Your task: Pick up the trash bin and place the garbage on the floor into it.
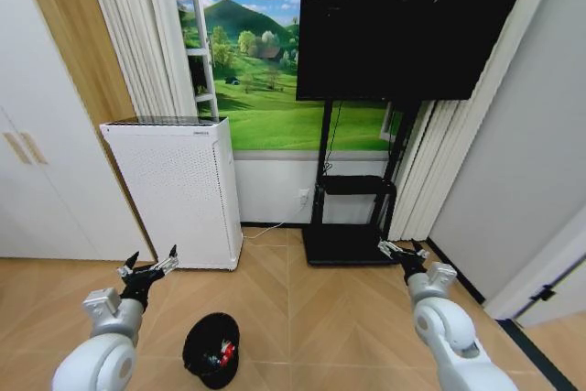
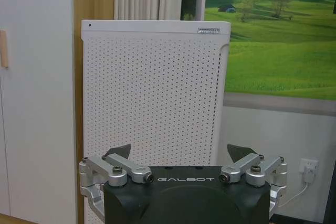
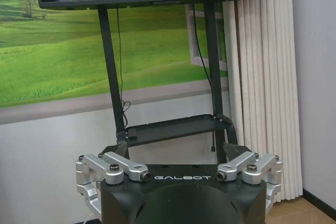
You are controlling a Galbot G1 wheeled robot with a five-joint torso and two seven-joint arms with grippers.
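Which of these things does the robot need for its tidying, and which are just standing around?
For the job:
trash bin
garbage inside it
left gripper, open
right gripper, open

Just standing about:
white perforated appliance
TV stand
curtain

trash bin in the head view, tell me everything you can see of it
The trash bin is small, round and black, plain-sided, probably plastic. It stands on the wooden floor near the picture's bottom edge, in front of the white perforated appliance, its open mouth towards the camera. Red and white litter lies inside. No gripper touches it.
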